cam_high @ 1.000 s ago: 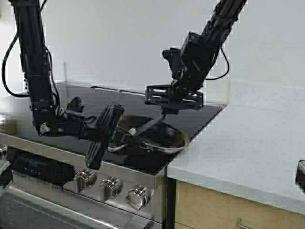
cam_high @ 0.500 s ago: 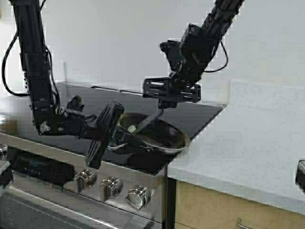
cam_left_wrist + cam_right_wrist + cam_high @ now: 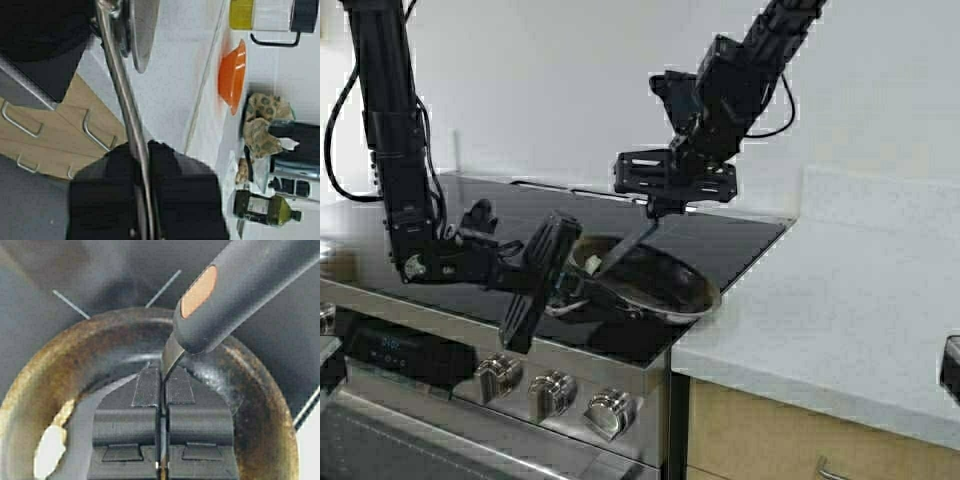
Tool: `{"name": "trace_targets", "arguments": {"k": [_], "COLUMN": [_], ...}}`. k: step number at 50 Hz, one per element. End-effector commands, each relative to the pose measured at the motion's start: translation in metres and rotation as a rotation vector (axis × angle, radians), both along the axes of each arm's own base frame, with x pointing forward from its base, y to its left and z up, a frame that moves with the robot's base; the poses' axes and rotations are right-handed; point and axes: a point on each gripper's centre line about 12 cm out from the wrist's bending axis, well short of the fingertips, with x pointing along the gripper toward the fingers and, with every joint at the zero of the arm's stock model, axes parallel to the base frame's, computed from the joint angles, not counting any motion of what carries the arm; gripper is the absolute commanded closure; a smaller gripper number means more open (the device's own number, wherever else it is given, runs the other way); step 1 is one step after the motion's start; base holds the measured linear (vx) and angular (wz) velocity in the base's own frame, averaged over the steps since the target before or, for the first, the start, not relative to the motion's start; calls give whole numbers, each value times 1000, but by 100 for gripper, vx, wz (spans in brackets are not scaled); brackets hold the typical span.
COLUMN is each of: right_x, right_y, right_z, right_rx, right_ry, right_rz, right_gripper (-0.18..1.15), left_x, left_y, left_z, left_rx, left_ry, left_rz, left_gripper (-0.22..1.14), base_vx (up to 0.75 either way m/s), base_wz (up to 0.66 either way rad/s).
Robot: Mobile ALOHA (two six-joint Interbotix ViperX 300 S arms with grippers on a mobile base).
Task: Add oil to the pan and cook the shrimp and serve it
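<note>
Pan: I see the pan [image 3: 655, 283] at the centre of the high view, on the black stove top [image 3: 740, 240], tilted with its right rim low near the stove's right edge. Dark inside, browned ring round the wall in the right wrist view [image 3: 250, 405].
Shrimp: pale curled piece [image 3: 50, 450] low on the pan's wall, lower left of the right wrist view; in the high view it shows as a small pale spot [image 3: 594, 264] at the pan's left side.
Left pincer: my left pincer [image 3: 552, 290] sits left of centre in the high view, clamped tight on the pan's steel handle [image 3: 122, 100]; the left wrist view shows the handle running between the black fingers [image 3: 172, 180].
Right pincer: my right pincer [image 3: 665, 205] hangs above the pan, upper centre of the high view, pads [image 3: 145, 390] pressed together on the thin metal shank of a spatula [image 3: 240, 295]; its blade [image 3: 620, 258] slants down into the pan near the shrimp.
Oil: cruet [image 3: 265, 14] at the upper right of the left wrist view, on the white desk [image 3: 175, 60].
Other: orange bowl [image 3: 232, 75] just beside the cruet; a dark green bottle [image 3: 265, 207] at the lower right; stove knobs [image 3: 552, 392] low in the high view.
</note>
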Motion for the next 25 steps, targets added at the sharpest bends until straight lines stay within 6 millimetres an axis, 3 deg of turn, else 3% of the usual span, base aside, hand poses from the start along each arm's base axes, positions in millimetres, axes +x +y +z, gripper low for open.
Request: {"name": "trace_targets", "arguments": {"k": [1,12,25], "right_x": [8,9,14], "right_y": [8,9,-6], "right_z": [42,53,50], "right_rx": [32,5,-26], "right_ry": [-85,-120,-105], "right_rz": [17,43,36], "right_gripper": [89,89,89], "left_x": [11,11,10], "left_y": [-11,-12,-11], "left_z": [33,33,33], "left_rx": [-32,-32,-31], "left_ry": [-131,-131,-129], "left_rz": [-29,-34,-33], "left_gripper": [89,89,89], "base_vx": [0,0,0], "base_wz": [0,0,0]}}
